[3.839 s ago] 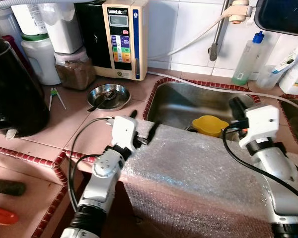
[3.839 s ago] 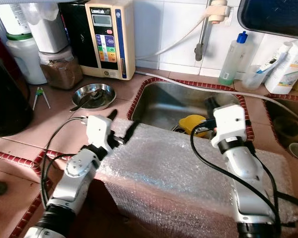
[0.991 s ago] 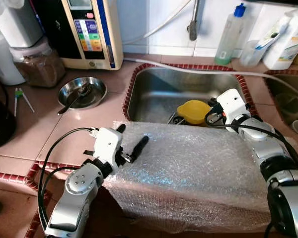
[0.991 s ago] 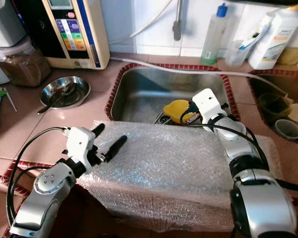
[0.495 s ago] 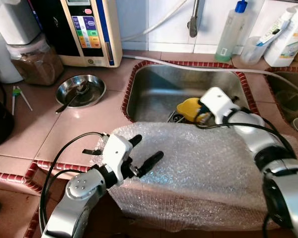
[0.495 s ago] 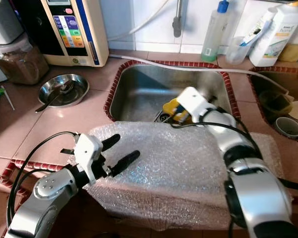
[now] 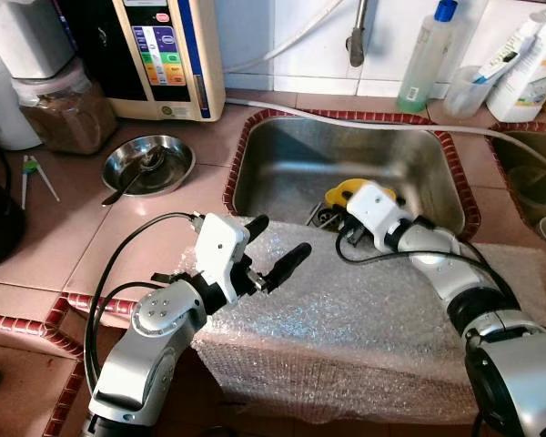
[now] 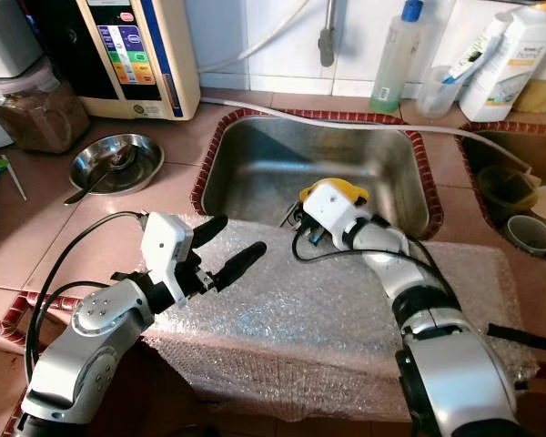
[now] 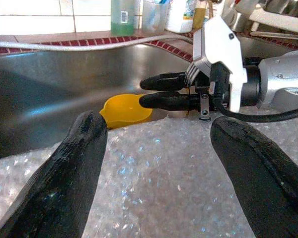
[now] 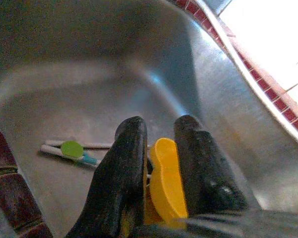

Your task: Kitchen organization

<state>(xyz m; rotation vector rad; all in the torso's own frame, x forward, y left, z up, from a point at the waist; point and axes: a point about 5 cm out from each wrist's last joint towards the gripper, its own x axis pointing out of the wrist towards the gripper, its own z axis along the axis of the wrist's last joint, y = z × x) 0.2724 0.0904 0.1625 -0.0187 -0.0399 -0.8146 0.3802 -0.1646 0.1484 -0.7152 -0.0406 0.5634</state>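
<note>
At a tiled kitchen counter, the right gripper (image 10: 159, 148) reaches down into the steel sink (image 7: 282, 173) with its two fingers apart and empty, close to a yellow cup (image 10: 165, 183). The cup (image 8: 338, 188) sits low in the sink's near side, at the far edge of a sheet of bubble wrap (image 7: 364, 319) draped over the counter front. The left gripper (image 7: 271, 257) hovers above the wrap with fingers spread wide and empty, pointing toward the cup but well short of it. The right arm is plainly the nearer; any lift looks set to be straight up and out of the basin.
</note>
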